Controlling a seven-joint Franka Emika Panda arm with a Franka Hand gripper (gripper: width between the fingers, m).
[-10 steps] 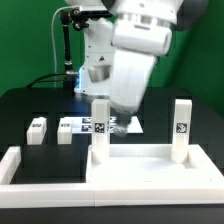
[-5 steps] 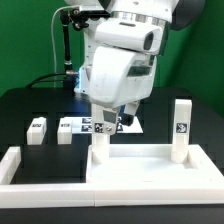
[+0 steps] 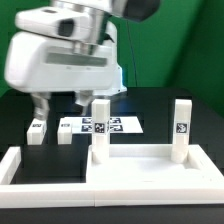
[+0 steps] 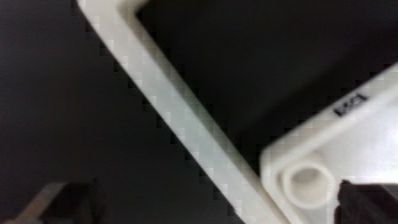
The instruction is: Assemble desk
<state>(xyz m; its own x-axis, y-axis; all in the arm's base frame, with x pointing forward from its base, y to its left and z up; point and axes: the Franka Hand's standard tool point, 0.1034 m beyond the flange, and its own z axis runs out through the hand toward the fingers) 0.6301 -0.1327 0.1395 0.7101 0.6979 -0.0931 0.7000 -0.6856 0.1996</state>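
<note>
The white desk tabletop [image 3: 150, 168] lies at the front of the black table, with two leg blocks standing upright on its far corners, one on the left [image 3: 100, 128] and one on the right [image 3: 181, 126]. Two more leg blocks [image 3: 37, 130] [image 3: 66, 131] lie loose on the table at the exterior view's left. My gripper [image 3: 60, 105] hangs open and empty above those loose blocks. The wrist view shows a tabletop corner with a round hole [image 4: 310, 181], and my gripper [image 4: 210, 205] holds nothing between its dark fingers [image 4: 54, 205].
The marker board [image 3: 118, 125] lies flat behind the tabletop. A long low white border wall [image 3: 22, 166] runs along the front left; it crosses the wrist view [image 4: 169, 95] as a diagonal strip. The arm's bulk fills the upper left of the exterior view.
The arm has swung from over the left upright leg toward the exterior view's left and now hangs above the loose leg blocks. That leg stands free on the tabletop.
</note>
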